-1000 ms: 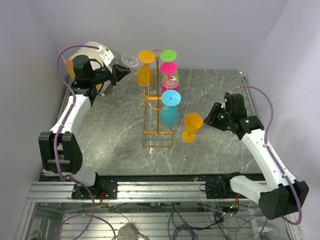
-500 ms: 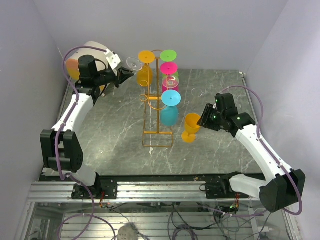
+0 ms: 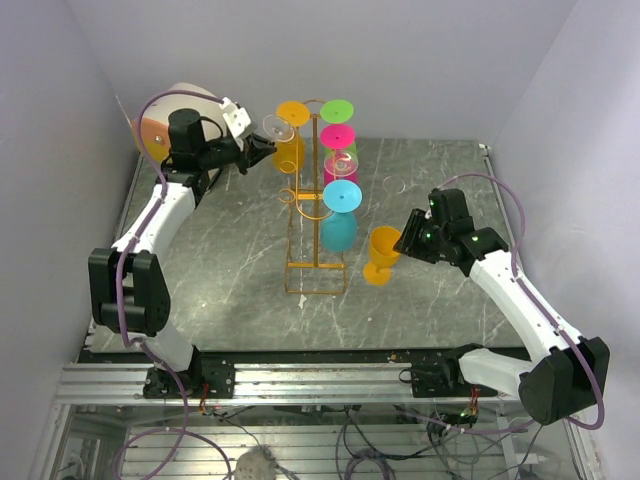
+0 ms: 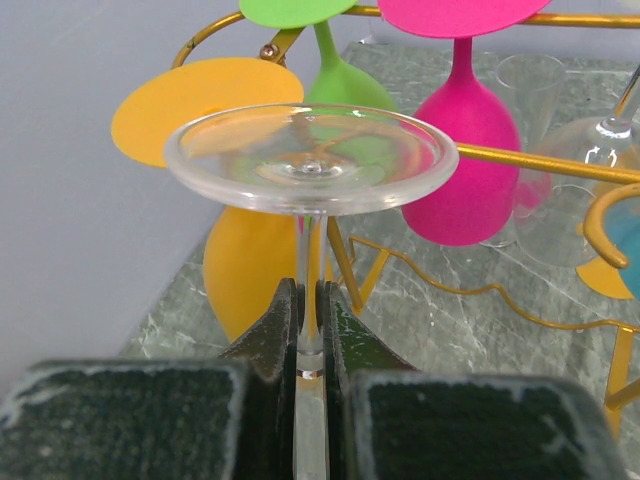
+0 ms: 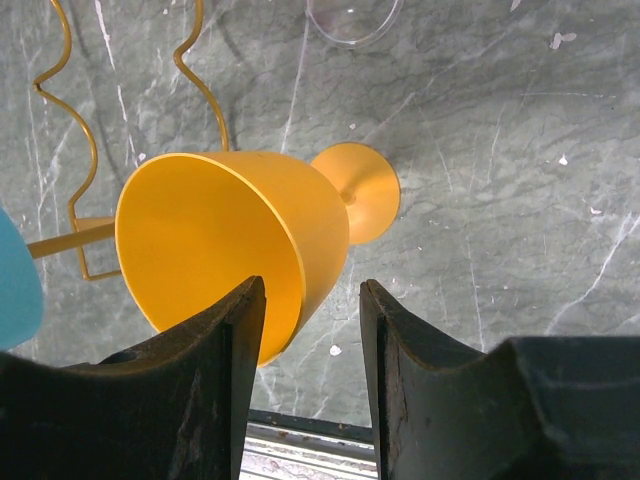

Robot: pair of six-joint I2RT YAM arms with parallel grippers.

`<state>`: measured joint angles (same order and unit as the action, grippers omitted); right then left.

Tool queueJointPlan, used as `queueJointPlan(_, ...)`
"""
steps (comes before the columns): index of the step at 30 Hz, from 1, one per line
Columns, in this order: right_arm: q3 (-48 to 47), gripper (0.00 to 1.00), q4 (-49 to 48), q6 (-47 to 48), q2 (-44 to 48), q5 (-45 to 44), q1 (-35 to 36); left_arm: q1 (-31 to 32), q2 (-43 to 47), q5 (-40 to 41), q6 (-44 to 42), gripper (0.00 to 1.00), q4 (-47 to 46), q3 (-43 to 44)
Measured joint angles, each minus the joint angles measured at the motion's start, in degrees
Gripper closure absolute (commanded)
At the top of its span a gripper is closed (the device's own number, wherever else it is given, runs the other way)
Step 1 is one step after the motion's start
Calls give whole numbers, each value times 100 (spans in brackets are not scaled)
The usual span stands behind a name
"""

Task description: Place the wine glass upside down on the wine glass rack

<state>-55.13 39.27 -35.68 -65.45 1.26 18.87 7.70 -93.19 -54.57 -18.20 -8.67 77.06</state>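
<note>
The clear wine glass (image 4: 310, 160) is held foot-up, its stem pinched between the pressed-together fingers of the left gripper (image 4: 310, 330); its round foot is seen just above and ahead of the fingertips; its bowl is hidden behind the gripper; the glass is carried off the table, beside the upper part of the wine glass rack (image 4: 520, 158); ahead of the left gripper, a green glass (image 4: 345, 85) and a pink glass (image 4: 470, 170) are hung upside down on the rack's gold wire; the right gripper (image 5: 305, 295) is held with its jaws spread, and the bowl of an orange goblet (image 5: 230, 230) is seen partly between them; whether the goblet is touched cannot be told; the goblet is stood upright on the marbled table (image 5: 500, 200), below the right gripper.
</note>
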Motion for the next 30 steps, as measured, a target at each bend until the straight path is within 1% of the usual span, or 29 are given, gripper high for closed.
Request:
queueJointPlan(8, 72, 58, -61, -33, -2, 7, 13, 105, -63, -20, 13, 93, -87, 79)
queueJointPlan(10, 94, 64, -72, -31, -11, 26, 35, 146, -90, -20, -11, 93, -90, 103)
queueJointPlan(14, 109, 81, -83, -26, -87, 44, 76, 256, -166, -7, -173, 93, -11, 208)
queueJointPlan(17, 116, 84, -76, -28, -125, 26, 87, 326, -212, -4, -280, 93, 55, 229)
queueJointPlan(21, 116, 91, -59, -26, -168, -17, 87, 356, -260, -4, -350, 93, 138, 229)
queueJointPlan(24, 116, 100, 2, -7, -184, -61, 87, 365, -289, -2, -378, 93, 149, 229)
queueJointPlan(30, 114, 100, 177, 48, -190, -105, 92, 376, -308, 11, -378, 93, 144, 229)
